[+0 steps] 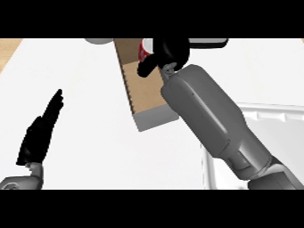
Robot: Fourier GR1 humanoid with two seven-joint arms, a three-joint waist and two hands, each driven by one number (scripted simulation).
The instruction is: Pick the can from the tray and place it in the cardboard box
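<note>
Left hand (41, 133) sits low at the left of the white counter (82, 111), fingers straight and together, holding nothing. Moving across, we reach the cardboard box (141, 95), its open top facing up and its near wall in shade. Over the box's far end the right hand (164, 53) is curled round the red can (145, 51), only a sliver of it showing beside the fingers. Far right, beneath the grey forearm, lies the white tray (279, 129)
</note>
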